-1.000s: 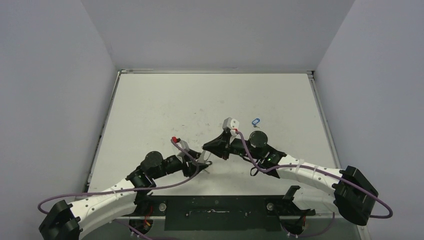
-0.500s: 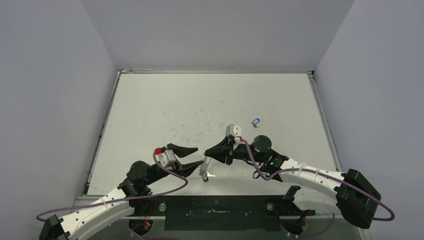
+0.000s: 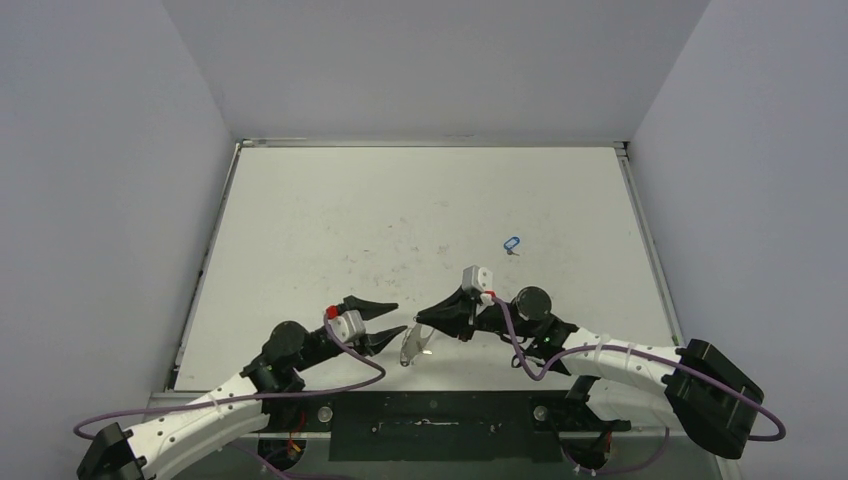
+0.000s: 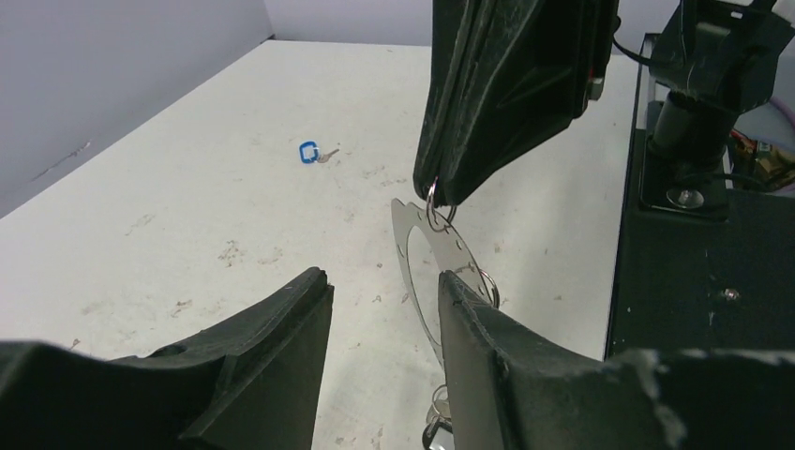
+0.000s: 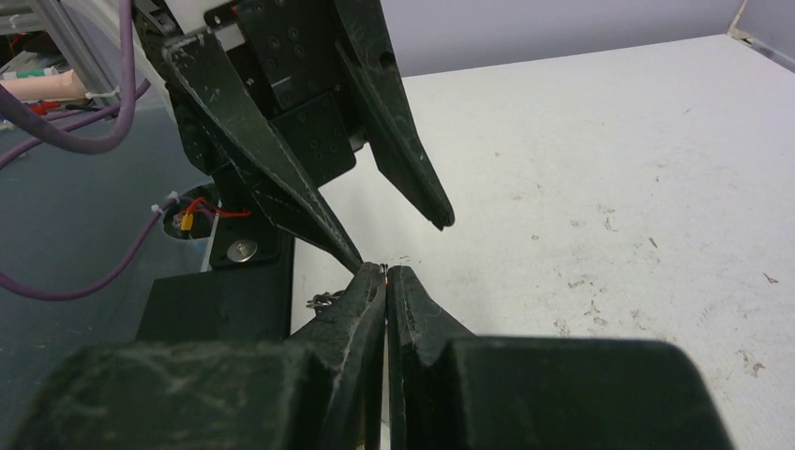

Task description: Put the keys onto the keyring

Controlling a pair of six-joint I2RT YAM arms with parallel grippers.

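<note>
both arms reach low and forward from their bases, forearms angled inward, wrists facing each other midway between the bases. left gripper (image 3: pixel 399 317): jaws apart, nothing between the fingers, tips pointing right at the other arm. right gripper (image 3: pixel 419 320): tips pointing left, jaws pressed together, pinching a small wire loop on the keyring (image 4: pixel 403 220). the two grippers sit nearly tip to tip; can't tell if they touch

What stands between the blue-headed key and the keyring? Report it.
Nothing visible on the table between them. The blue-headed key lies alone; the keyring hangs from the shut right gripper, whose body reaches over that stretch.
</note>
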